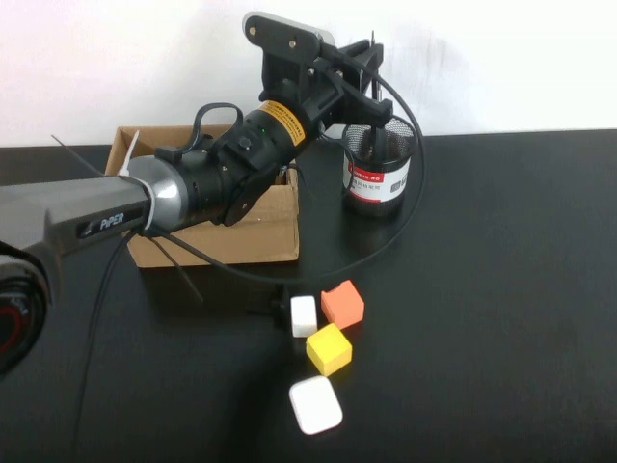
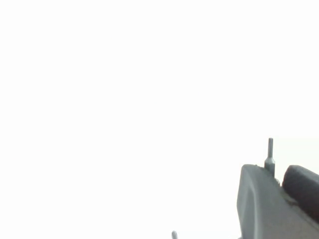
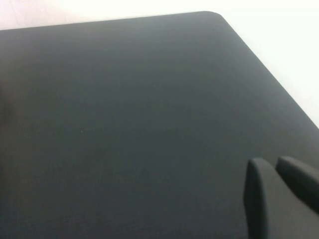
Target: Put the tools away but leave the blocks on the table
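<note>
My left gripper (image 1: 371, 69) is raised over a black mesh cup (image 1: 379, 174) at the back of the table (image 1: 501, 289). In the left wrist view it (image 2: 279, 173) is shut on the thin driver, whose metal tip (image 2: 270, 149) sticks out between the fingers. A thin dark shaft (image 1: 379, 143) reaches down into the cup. The white block (image 1: 304, 315), orange block (image 1: 342, 303) and yellow block (image 1: 329, 348) sit together at the table's middle. The pliers and thick screwdriver are hidden. My right gripper (image 3: 273, 172) is shut and empty over bare table (image 3: 124, 124).
An open cardboard box (image 1: 241, 231) stands left of the cup, under my left arm. A flat white rounded piece (image 1: 315, 404) lies in front of the blocks. A black cable (image 1: 386, 241) loops from the left wrist across the table. The table's far corner (image 3: 212, 15) shows.
</note>
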`<control>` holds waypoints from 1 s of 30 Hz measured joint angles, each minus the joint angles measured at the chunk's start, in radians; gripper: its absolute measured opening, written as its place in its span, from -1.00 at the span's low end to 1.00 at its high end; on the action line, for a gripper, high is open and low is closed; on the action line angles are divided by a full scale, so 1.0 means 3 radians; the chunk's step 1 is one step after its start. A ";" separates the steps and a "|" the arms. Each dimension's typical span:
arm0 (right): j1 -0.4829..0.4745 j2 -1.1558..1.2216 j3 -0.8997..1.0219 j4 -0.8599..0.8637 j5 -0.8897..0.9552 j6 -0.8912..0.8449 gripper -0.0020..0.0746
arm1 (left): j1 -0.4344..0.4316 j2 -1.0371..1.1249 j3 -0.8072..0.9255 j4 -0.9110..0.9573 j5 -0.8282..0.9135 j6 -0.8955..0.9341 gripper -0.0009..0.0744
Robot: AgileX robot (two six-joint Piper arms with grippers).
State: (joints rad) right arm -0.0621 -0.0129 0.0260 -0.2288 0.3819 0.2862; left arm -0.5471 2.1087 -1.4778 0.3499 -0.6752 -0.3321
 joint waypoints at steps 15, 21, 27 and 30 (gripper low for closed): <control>0.0000 0.0000 0.0000 0.0000 0.0000 0.0000 -0.97 | 0.0000 0.0060 -0.0031 0.0000 0.0169 0.0031 -0.43; 0.0000 0.0000 0.0000 0.0000 0.0000 0.0000 -0.97 | 0.0000 -0.0166 -0.0031 0.0106 0.0608 0.0010 -0.45; 0.0000 0.0000 0.0000 0.0000 0.0000 0.0000 -0.97 | 0.0000 -0.0800 -0.0031 0.0591 0.1319 -0.0159 -0.88; 0.0000 0.0000 0.0000 0.0000 0.0000 0.0000 -0.97 | 0.0000 -0.1139 0.0015 0.0883 0.1839 -0.0362 -0.96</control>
State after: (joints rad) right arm -0.0621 -0.0129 0.0260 -0.2288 0.3819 0.2862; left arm -0.5471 1.7672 -1.4734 0.6148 -0.1233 -0.4408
